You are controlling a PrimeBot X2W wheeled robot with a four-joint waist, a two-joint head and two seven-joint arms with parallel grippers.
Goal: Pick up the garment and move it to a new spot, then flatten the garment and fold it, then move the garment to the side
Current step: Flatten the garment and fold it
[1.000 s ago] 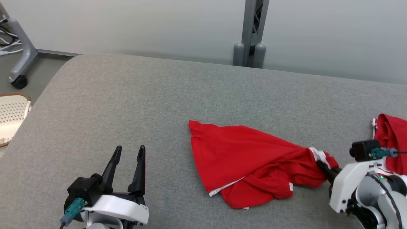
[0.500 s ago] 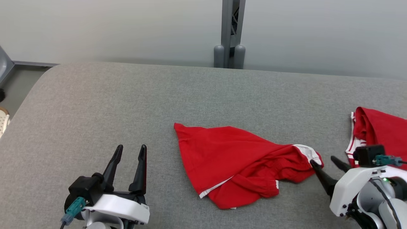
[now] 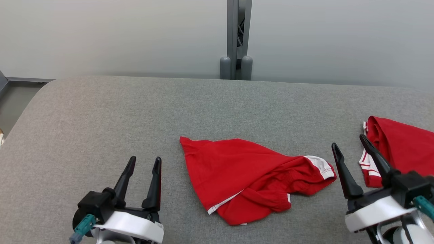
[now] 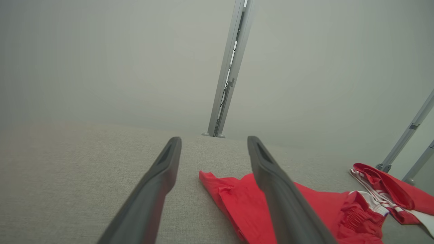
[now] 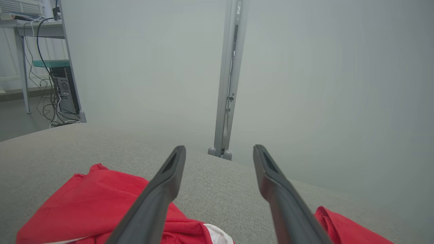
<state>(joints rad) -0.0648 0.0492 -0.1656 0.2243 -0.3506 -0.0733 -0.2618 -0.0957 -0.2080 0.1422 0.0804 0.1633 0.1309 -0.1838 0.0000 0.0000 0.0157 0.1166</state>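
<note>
Centrally the garment (image 3: 244,169) lies on a grey surface (image 3: 101,118), pale wall (image 3: 101,34) behind.

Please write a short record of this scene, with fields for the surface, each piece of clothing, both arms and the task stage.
surface: grey padded table
garment: red garment, crumpled, lying mid-table, free of both grippers
other clothing: second red piece with white stripes, at the table's right
left arm: left gripper open, empty, left of the garment, apart from it
right arm: right gripper open, empty, by the gap between the two red pieces
task stage: flattening and folding not yet done
</note>
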